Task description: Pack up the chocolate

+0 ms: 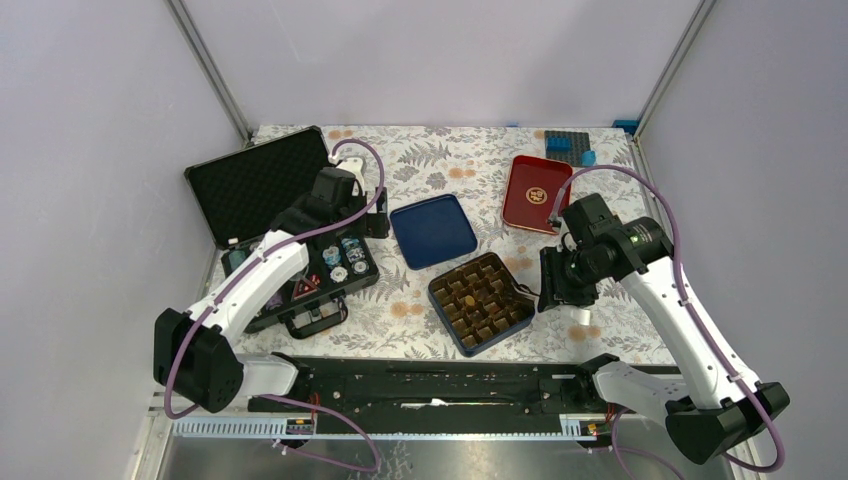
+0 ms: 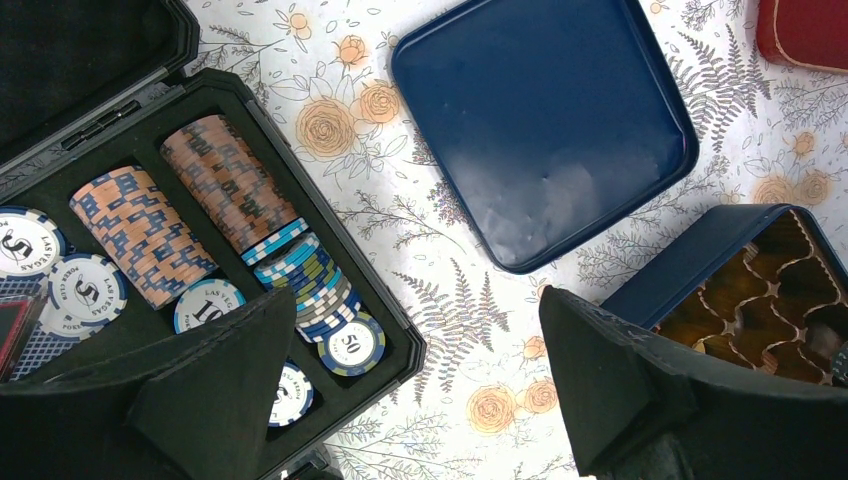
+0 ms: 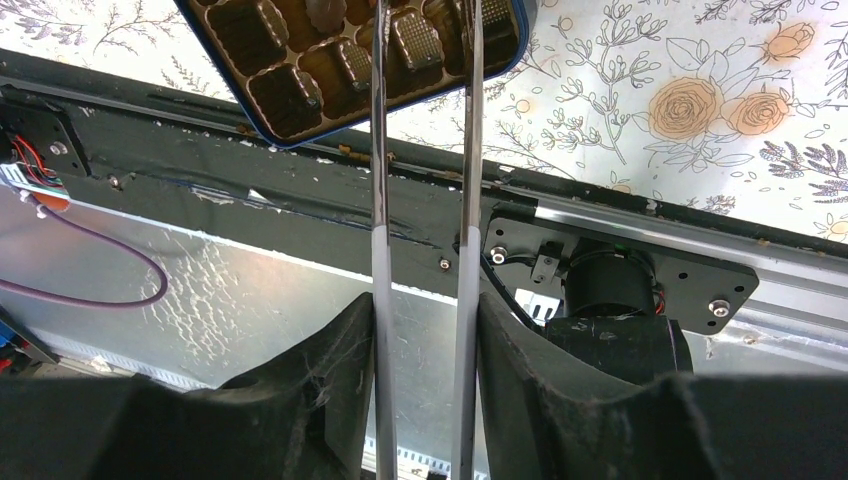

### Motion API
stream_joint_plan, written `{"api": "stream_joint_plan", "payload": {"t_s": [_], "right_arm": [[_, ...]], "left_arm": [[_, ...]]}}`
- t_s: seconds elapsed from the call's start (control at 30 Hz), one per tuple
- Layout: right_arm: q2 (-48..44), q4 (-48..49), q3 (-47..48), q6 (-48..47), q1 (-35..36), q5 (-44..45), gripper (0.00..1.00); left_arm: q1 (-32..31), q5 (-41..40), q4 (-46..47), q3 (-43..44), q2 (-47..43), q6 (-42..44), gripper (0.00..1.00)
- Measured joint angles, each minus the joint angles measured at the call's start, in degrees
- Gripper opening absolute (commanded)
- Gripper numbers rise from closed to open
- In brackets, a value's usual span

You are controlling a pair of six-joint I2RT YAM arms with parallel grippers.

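The metal tongs [image 3: 379,200] run out of the right wrist view at 12 o'clock, so their tips, and whether they pinch any chocolate [image 3: 415,40], cannot be told. The blue tin [image 3: 283,100] is cropped there too. From above, the tong tips beside the right gripper [image 1: 550,285] are too small to make out. In the left wrist view, the fingers of the left gripper [image 2: 417,295] cover the poker chip case [image 2: 395,355] at 7 o'clock. The red lid [image 2: 805,30] shows only a corner at 1 o'clock.

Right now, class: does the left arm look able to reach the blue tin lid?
Probably yes: the left claw hangs open close beside the blue tin lid, which lies bare, with nothing in between.
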Motion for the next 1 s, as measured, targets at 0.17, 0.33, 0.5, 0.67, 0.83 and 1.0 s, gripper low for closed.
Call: {"api": "stream_joint_plan", "payload": {"t_s": [0.17, 0.33, 0.5, 0.67, 0.83, 1.0], "right_arm": [[0.2, 0.2, -0.1, 0.0, 0.0, 0.0, 0.45], [0.3, 0.4, -0.1, 0.0, 0.0, 0.3, 0.31], [0.8, -0.5, 2.8, 0.1, 0.1, 2.6, 0.18], [1.2, -0.7, 10.8, 0.1, 0.2, 9.1, 0.19], [1.0, 3.1, 13.1, 1.0, 0.2, 19.6, 0.22], [0.8, 13.4, 6.2, 1.4, -1.1, 29.6, 0.23]], "left_arm": [[0.0, 0.0, 0.0, 0.0, 0.0, 0.0, 0.99], [0.0, 0.0, 0.0, 0.0, 0.0, 0.0, 0.99], [0.0, 0.0, 0.0, 0.0, 0.0, 0.0, 0.99], [0.0, 0.0, 0.0, 0.0, 0.0, 0.0, 0.99], [0.0, 0.0, 0.0, 0.0, 0.0, 0.0, 0.99], [0.0, 0.4, 0.0, 0.0, -1.4, 0.0, 0.99]]}}
